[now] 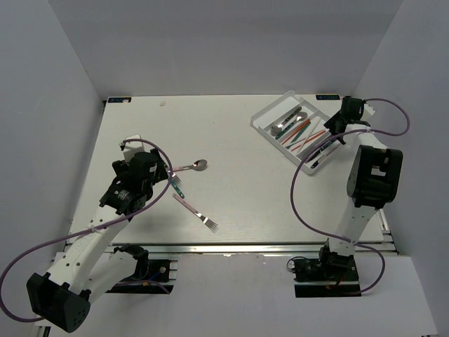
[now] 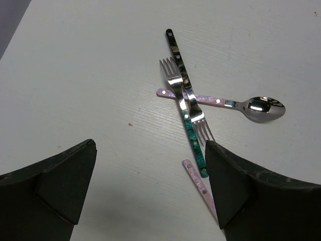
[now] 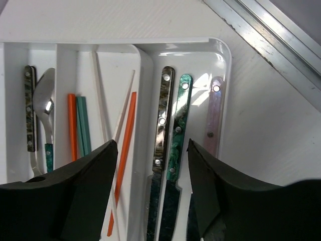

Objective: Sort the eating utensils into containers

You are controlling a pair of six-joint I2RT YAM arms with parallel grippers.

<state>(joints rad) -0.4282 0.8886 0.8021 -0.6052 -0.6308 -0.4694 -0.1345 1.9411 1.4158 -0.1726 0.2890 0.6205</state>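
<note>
Several utensils lie loose on the table. A pink-handled spoon (image 2: 251, 106) (image 1: 193, 167) is crossed by a dark-handled fork (image 2: 178, 57) and a teal-handled fork (image 2: 194, 145). A pink-handled fork (image 1: 196, 213) lies nearer, and its handle end shows in the left wrist view (image 2: 198, 182). My left gripper (image 2: 150, 186) (image 1: 167, 174) is open and empty, just short of the crossed forks. The white tray (image 1: 270, 116) at the back right holds several utensils. My right gripper (image 3: 150, 165) (image 1: 331, 137) is open and empty above its knife compartment, over a dark-handled knife (image 3: 163, 120) and a teal-handled knife (image 3: 178, 125).
In the tray (image 3: 145, 65) a pink-handled knife (image 3: 214, 115) lies at the right. Orange sticks (image 3: 125, 140) and a teal stick (image 3: 83, 125) fill the middle compartments, and spoons (image 3: 46, 108) lie at the left. A metal rail (image 3: 271, 35) runs along the table's right edge, to the right of the tray.
</note>
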